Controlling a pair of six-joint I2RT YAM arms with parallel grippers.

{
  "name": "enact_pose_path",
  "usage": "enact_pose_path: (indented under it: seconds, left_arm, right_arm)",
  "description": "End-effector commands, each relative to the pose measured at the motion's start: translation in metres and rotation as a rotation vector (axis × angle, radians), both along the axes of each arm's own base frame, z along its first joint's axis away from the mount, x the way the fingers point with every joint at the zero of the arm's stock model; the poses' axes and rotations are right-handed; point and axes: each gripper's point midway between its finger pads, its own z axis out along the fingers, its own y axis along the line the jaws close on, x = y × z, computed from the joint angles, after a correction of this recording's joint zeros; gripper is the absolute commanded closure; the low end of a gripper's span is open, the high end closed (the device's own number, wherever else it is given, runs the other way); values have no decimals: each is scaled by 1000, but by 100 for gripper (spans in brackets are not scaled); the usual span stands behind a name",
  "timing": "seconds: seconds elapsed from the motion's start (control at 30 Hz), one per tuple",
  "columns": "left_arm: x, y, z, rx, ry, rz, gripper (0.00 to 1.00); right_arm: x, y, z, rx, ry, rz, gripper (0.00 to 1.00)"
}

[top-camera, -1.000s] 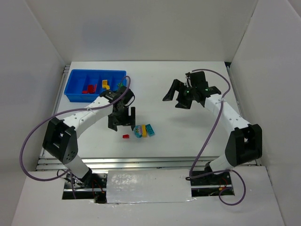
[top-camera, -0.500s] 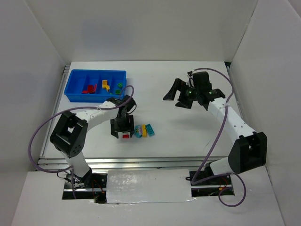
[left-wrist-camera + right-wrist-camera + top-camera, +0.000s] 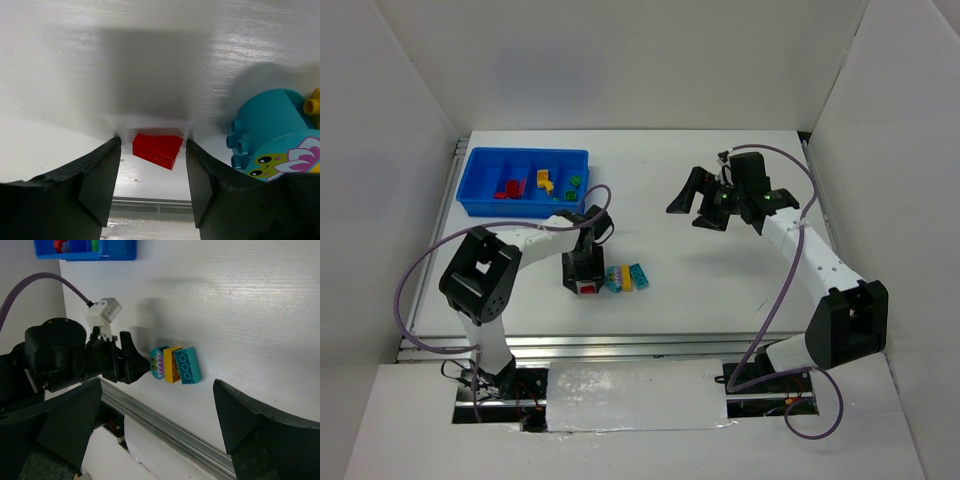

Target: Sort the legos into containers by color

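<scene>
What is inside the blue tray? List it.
Red legos, yellow legos and green legos, each color in its own compartment of the blue tray. Nothing covers it from above; exact counts are too small to tell.

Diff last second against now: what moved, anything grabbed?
The left gripper came down toward the near edge and now straddles the red brick. Its jaws have narrowed, but slivers of gap show on both sides, so nothing is grabbed yet. The right gripper barely shifted and stayed open. The teal and yellow bricks and the blue tray stayed put.
</scene>
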Motion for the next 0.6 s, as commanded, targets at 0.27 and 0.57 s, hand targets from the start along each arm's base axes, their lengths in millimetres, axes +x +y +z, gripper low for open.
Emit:
enact_pose_path:
  seconds: [0.27, 0.57]
  left_arm:
    - [-3, 7, -5, 24, 4, -13, 83]
    - [45, 33, 58, 70, -151, 36, 100]
  right_arm:
    - [3, 8, 14, 21, -58, 37, 0]
    - [6, 10, 15, 17, -59, 42, 0]
